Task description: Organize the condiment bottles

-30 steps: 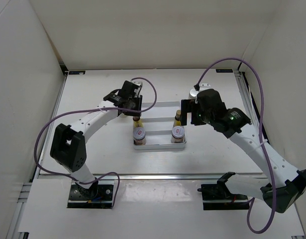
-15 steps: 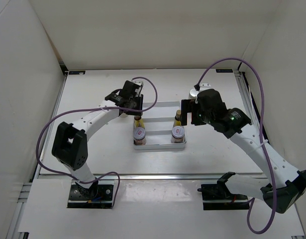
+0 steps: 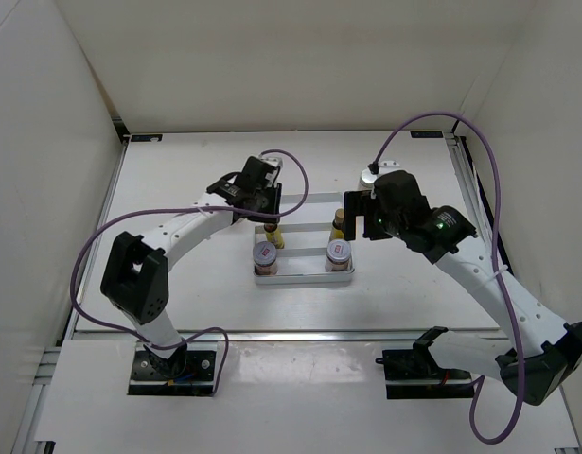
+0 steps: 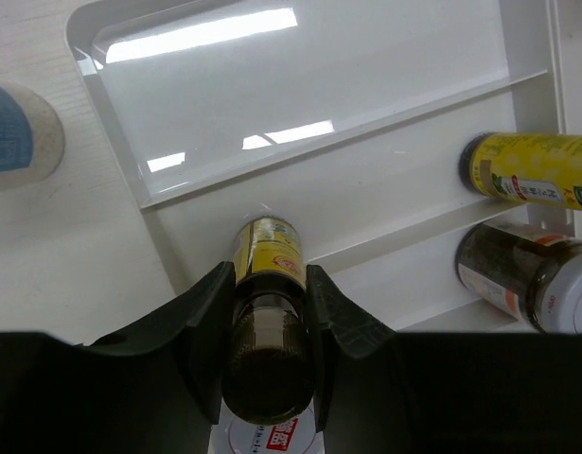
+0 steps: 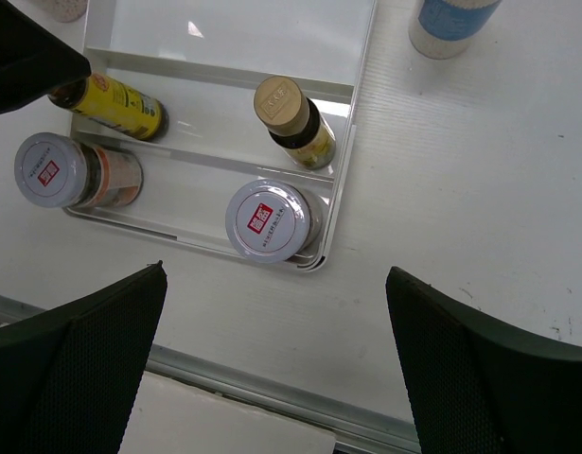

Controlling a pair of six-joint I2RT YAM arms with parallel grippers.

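Note:
My left gripper (image 4: 269, 274) is shut on a slim yellow bottle (image 4: 267, 246) with a dark cap, holding it tilted over the middle row of the white ribbed tray (image 4: 272, 85). In the top view this gripper (image 3: 269, 219) is at the tray's left side. The second yellow bottle (image 5: 295, 118) stands in the middle row on the right. Two squat jars (image 5: 270, 220) (image 5: 54, 170) stand in the near row. My right gripper (image 5: 276, 272) is open and empty, above the tray's right end. One white shaker (image 3: 368, 176) stands on the table right of the tray.
The other shaker (image 4: 16, 132) stands on the table left of the tray's far corner. The tray's far compartment (image 5: 234, 38) holds nothing. White walls close in the table on three sides, and a metal rail (image 3: 300, 334) runs along the near edge.
My left gripper has moved a little to the right with the yellow bottle, further over the tray. The right arm has not moved.

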